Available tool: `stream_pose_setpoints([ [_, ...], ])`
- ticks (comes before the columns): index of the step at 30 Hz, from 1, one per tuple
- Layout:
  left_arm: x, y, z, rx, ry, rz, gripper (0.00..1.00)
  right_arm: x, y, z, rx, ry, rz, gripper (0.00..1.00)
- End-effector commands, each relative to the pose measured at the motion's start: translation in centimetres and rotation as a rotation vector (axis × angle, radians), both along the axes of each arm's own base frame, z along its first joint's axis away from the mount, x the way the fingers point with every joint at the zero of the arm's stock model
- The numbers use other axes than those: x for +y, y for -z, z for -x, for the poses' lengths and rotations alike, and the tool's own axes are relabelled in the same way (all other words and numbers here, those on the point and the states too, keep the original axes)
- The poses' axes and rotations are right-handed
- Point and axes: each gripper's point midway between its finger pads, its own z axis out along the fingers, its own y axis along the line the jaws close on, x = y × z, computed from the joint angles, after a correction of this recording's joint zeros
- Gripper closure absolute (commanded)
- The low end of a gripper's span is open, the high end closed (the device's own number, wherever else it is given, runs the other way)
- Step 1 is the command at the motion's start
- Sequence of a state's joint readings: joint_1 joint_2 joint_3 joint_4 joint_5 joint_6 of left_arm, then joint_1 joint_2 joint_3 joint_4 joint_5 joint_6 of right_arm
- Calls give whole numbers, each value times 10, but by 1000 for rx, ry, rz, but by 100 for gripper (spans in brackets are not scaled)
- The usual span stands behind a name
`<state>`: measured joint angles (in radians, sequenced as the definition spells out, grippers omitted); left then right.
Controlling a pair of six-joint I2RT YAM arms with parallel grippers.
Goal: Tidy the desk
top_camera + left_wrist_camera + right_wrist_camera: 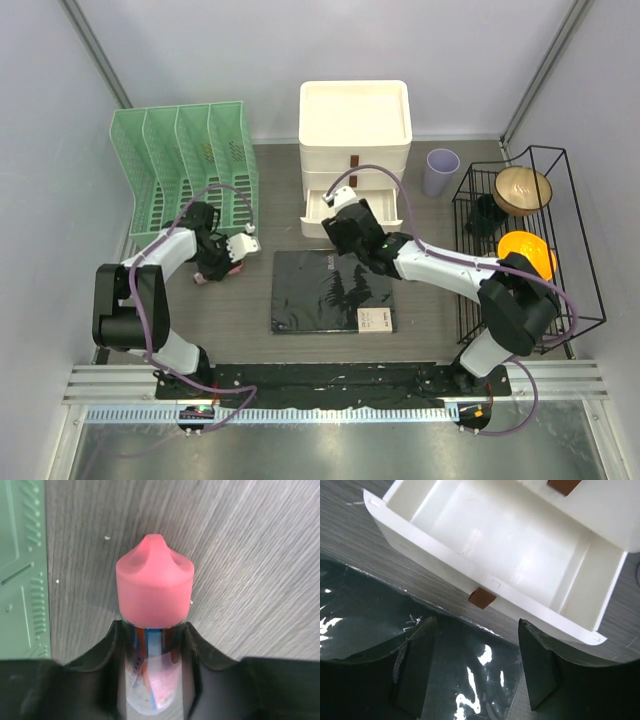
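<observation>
The desk (230, 320) is a dark wood-grain tabletop. My left gripper (222, 262) is shut on a clear glue bottle with a pink cap (155, 587), lying low over the desk beside the green file rack (190, 165); the bottle shows pink in the top view (232, 267). My right gripper (340, 228) is open and empty, its fingers (540, 672) over the far edge of the black notebook (333, 292), just in front of the white drawer unit's (355, 140) open bottom drawer (510, 555), which is empty.
A lilac cup (441, 171) stands right of the drawer unit. A black wire rack (575, 240) at the right holds a wooden bowl (522, 189), an orange bowl (528, 252) and a dark object. The green rack's wall (22, 570) is close on the left.
</observation>
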<state>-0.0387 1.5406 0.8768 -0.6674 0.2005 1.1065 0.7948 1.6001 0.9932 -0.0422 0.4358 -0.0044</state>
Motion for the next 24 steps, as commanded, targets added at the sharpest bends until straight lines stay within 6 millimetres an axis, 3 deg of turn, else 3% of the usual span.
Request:
stream_pose_setpoints([
  [1,-22,-33,-12,-43,-25,132,87,-4,-47,-8,-122,-3,-22,30],
  [3,-37,-54,-17,-67,-28,210,100,-9,-55,-8,-142,5,-19,30],
  [9,-83,-112,-24,-86,-33,402,100,-27,-77,-20,-210,65,-59,30],
  [10,-96,-130,-33,-123,-19,444,100,-30,-81,-23,-222,78,-65,30],
  [15,-139,-175,-61,-213,-39,537,100,-56,-93,-35,-249,158,-76,30],
  [17,-166,-192,-75,-264,-5,563,100,-75,-97,-42,-255,207,-93,30],
  [19,-193,-191,-81,-256,19,578,100,-93,-100,-48,-260,254,-115,30],
  [20,-202,-205,-94,-307,31,586,100,-96,-102,-50,-261,258,-122,30],
  [22,-224,-197,-104,-297,55,586,100,-107,-105,-52,-269,284,-123,30],
  [24,-244,-208,-116,-331,88,606,100,-111,-106,-53,-272,285,-122,30],
])
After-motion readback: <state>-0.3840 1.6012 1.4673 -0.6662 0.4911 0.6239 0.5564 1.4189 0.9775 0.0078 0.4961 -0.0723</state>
